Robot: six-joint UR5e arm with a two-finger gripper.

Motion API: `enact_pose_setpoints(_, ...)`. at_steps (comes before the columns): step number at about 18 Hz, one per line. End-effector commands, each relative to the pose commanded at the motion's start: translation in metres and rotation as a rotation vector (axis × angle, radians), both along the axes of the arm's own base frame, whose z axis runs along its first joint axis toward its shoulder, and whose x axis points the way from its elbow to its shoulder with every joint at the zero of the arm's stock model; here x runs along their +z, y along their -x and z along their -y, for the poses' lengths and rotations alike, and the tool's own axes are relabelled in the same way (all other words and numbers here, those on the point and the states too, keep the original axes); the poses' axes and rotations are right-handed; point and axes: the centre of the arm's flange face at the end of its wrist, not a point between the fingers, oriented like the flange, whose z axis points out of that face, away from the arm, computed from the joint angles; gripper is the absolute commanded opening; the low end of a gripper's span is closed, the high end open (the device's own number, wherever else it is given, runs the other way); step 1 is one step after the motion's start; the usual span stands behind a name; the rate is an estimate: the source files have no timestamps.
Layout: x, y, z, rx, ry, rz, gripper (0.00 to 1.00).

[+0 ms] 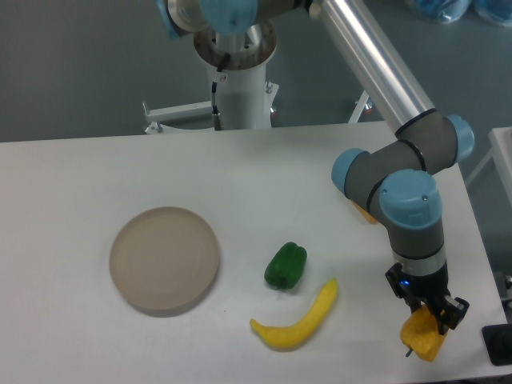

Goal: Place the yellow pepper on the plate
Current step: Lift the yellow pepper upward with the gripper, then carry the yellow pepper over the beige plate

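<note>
The yellow pepper is a small yellow-orange piece with a short dark stem at the table's front right corner. My gripper points down on it with its fingers on either side of the pepper, shut on it. Whether the pepper is at the table surface or above it, I cannot tell. The plate is a round beige disc lying bare on the left half of the table, far from the gripper.
A green pepper lies mid-table, right of the plate. A long curved yellow piece lies in front of it. An orange piece peeks out behind my arm's wrist. The table's right edge runs close to the gripper.
</note>
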Motion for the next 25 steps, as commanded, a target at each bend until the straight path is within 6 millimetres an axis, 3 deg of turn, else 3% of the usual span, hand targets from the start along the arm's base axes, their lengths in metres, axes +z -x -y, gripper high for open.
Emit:
enact_pose_setpoints(8,0.011,-0.005,0.008,0.01,0.003,0.004,0.35)
enact_pose_setpoints(15,0.051,-0.033,0.03,0.012,0.035,0.068,0.35)
enact_pose_setpoints(20,0.085,-0.08,0.054,0.078,-0.001,0.179,0.35)
enact_pose_setpoints(25,0.092,-0.169,0.07,0.215,-0.073,0.328,0.35)
